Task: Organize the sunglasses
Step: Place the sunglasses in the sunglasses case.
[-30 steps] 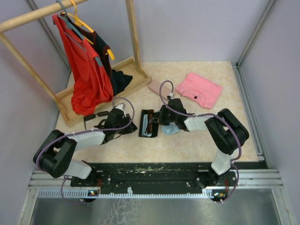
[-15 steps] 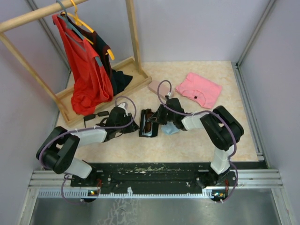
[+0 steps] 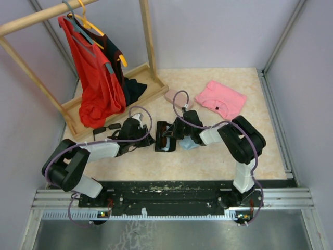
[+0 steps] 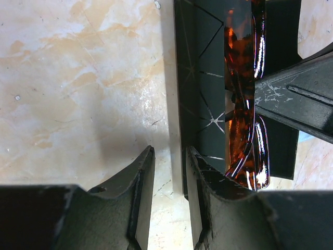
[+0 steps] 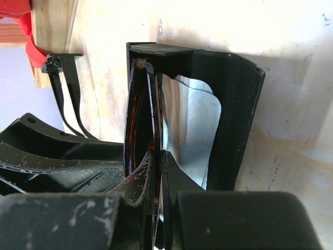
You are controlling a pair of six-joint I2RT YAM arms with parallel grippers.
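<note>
Since the earlier frame both arms have drawn in on the black case (image 3: 162, 130). The left hand (image 3: 141, 136) has shifted right, up to the case's left edge, and the right arm's elbow has swung left. The case itself lies where it was on the worktop (image 4: 78, 78). The right hand (image 5: 156, 156) is pinched tight on the reddish-brown sunglasses (image 4: 239, 130), which stand on edge inside the open case. The left hand's fingers (image 4: 145, 172) are narrowly parted astride the case's wall, with bare worktop showing in the gap, so no clamp on the case is seen. In my judgement this pair is all but seated: what is left is to let go of it and to shut the case. The pair is folded, and its long axis runs parallel to the case's, from the near edge of the worktop toward the far wall. Which end lies nearer cannot be told. The black sunglasses (image 3: 105, 127) lie loose on the worktop, behind the left arm, just beside the wooden rack (image 3: 156, 78), not yet dealt with.
</note>
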